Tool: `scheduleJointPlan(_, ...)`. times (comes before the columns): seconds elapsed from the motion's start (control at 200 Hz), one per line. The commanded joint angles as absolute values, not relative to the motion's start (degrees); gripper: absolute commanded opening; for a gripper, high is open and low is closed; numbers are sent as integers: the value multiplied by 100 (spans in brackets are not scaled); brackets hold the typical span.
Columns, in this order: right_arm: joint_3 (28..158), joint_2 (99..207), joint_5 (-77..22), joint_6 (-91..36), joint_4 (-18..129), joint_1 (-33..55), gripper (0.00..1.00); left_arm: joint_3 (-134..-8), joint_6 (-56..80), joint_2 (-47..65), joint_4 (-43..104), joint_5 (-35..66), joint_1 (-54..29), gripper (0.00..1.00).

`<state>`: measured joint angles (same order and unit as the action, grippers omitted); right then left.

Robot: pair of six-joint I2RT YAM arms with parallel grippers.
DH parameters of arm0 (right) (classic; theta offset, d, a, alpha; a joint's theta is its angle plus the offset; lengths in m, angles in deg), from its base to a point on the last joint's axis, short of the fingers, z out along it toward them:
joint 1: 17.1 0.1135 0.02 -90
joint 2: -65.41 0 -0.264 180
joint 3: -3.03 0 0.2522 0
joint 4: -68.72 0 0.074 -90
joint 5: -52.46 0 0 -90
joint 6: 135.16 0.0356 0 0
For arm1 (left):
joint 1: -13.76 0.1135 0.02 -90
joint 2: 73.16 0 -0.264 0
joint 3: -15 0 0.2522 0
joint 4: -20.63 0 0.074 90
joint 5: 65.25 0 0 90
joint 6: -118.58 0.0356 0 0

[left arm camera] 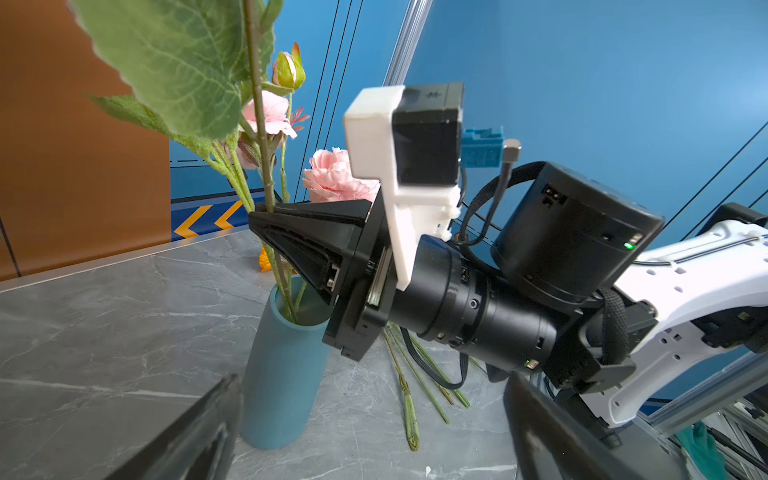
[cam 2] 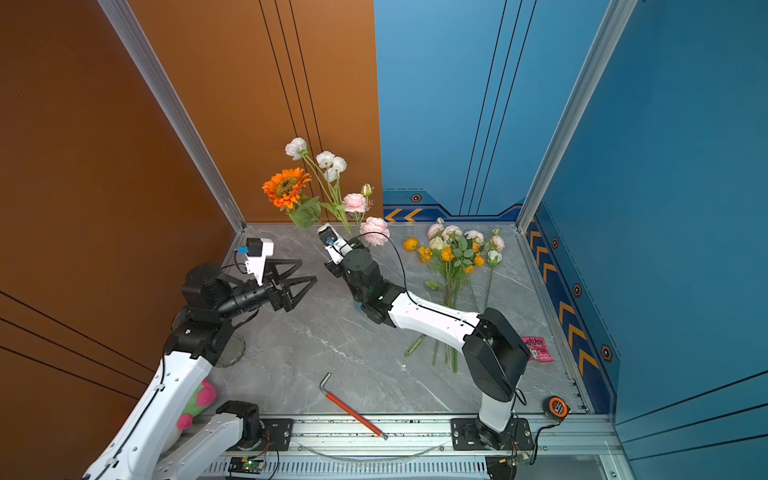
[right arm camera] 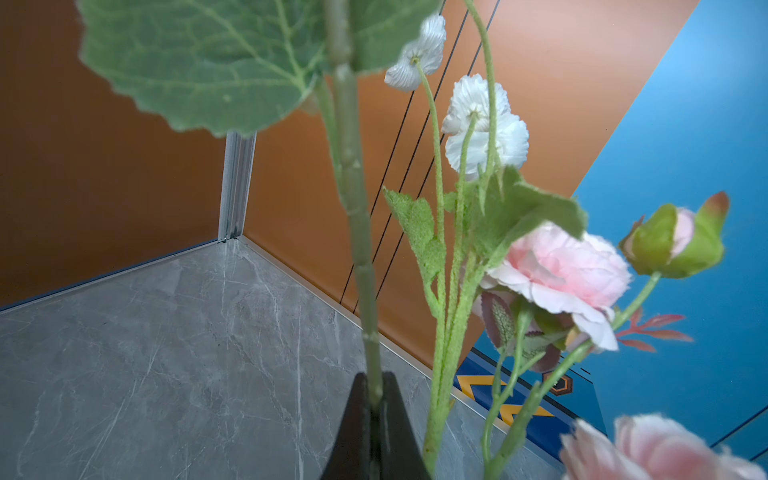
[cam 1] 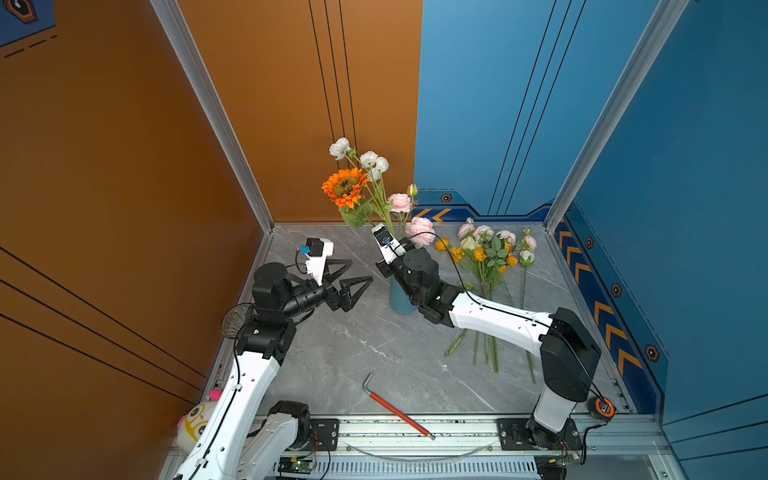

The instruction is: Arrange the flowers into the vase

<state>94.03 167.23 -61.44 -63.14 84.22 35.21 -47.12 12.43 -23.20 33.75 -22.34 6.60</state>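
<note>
A teal vase (cam 1: 400, 300) (left arm camera: 282, 374) stands upright mid-table, largely hidden behind my right arm in both top views. Flowers stand in it: an orange sunflower (cam 1: 345, 188) (cam 2: 286, 187), white blooms (cam 1: 368, 158) and pink blooms (cam 1: 401, 202). My right gripper (right arm camera: 376, 395) is shut on the sunflower's thick stem (right arm camera: 353, 199) just above the vase's mouth, as the left wrist view also shows. My left gripper (cam 1: 361, 269) (cam 2: 308, 269) hangs open and empty to the left of the vase. More flowers (cam 1: 486, 257) (cam 2: 455, 253) lie as a bunch on the table to the right.
A red-handled L-shaped key (cam 1: 399, 409) lies near the front rail. A tape measure (cam 1: 602, 407) sits at the front right corner, and a pink packet (cam 2: 536, 348) lies by the right wall. A plush toy (cam 1: 195, 424) and a glass dish (cam 1: 232, 320) are at the left edge.
</note>
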Motion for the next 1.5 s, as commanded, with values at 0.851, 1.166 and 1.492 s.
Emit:
scheduleJointPlan(0.851,8026,14910,-6203,-5920,8360,3677,62,-4637,1212,-2279,3246,-2382,671,98)
scheduleJointPlan(1.166,7110,12553,-6205,-3471,6383,3175,75,-4575,1325,-2363,3253,-2202,423,98)
scheduleJointPlan(1.492,6713,10961,-5508,-1542,2743,778,80,-4401,1597,-2442,3257,-1645,-388,98)
